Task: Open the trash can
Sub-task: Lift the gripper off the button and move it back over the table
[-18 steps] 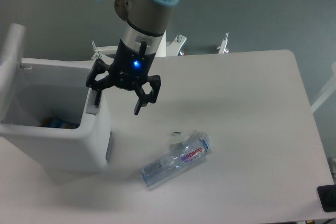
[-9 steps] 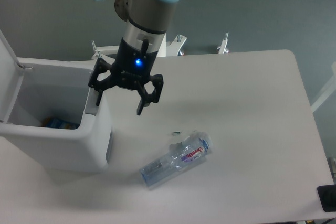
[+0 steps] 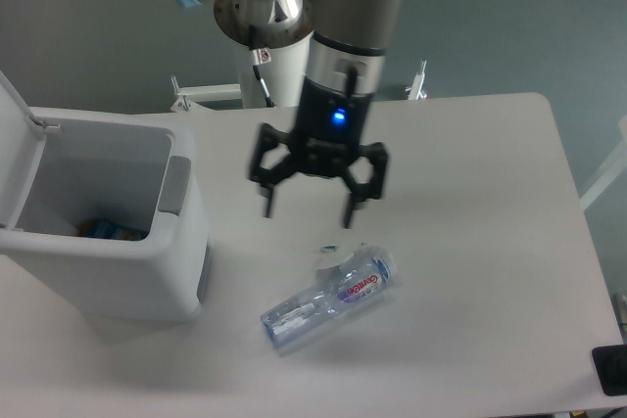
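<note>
Left of tool [image 3: 309, 210] (spread): trash can [image 3: 108, 232]

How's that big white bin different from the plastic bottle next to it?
The trash can is far bigger than the bottle. The trash can is opaque white; the bottle is clear with a red label. The trash can stands upright, lid open; the bottle lies on its side. Both rest on the table.

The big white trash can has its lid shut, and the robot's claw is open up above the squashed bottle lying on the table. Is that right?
Not quite. The trash can's lid is open, swung up at the left edge, and you can see inside the bin in the camera view. The rest holds: the gripper is open above the bottle, which lies on the table.
</note>
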